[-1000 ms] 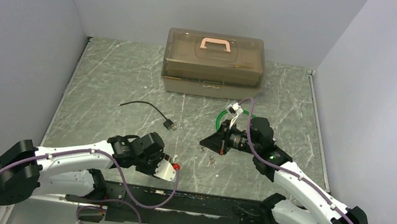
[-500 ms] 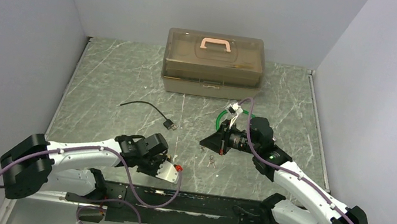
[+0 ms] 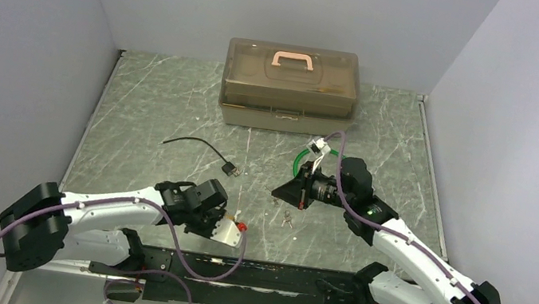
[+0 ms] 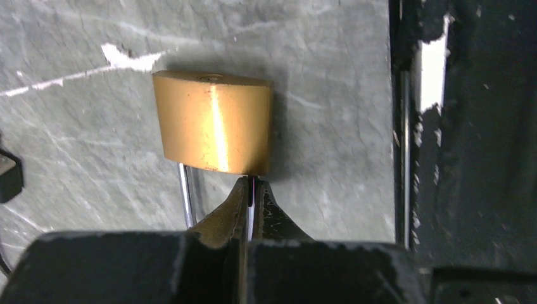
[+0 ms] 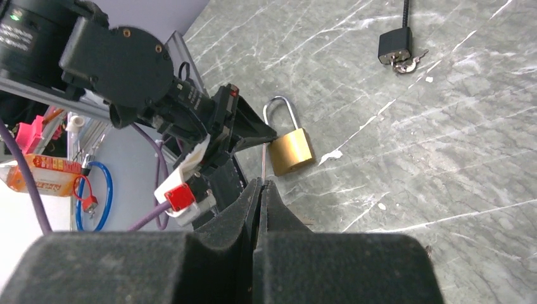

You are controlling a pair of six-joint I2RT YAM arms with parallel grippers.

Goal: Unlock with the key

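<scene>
The grey marbled table [image 3: 162, 96] is walled at the back and on both sides, and a black rail [image 3: 272, 277] runs along its near edge. A brown lidded toolbox [image 3: 289, 90] stands at the back centre, with bare table on either side of it and a wide bare strip in front. Both arms reach in low from the near edge and lean toward each other over the front middle. A black cable [image 3: 191, 141] lies left of centre, apart from both arms. The brass padlock [image 4: 214, 120] lies flat close to the near edge, just inside the rail, with bare stone around its body. Its shackle [image 4: 185, 190] points back toward the left gripper [image 4: 251, 190]. That gripper's jaws are pressed together right at the lock body, where the shackle's second leg enters, so it seems to be pinching that leg. The right gripper [image 5: 259, 183] hangs nearby above the table with its jaws squeezed tight. A thin metal strip that looks like the key [image 5: 263, 161] sticks out of its tips toward the padlock without touching it. Some small loose keys [image 3: 287, 220] lie on the table between the two arms.
</scene>
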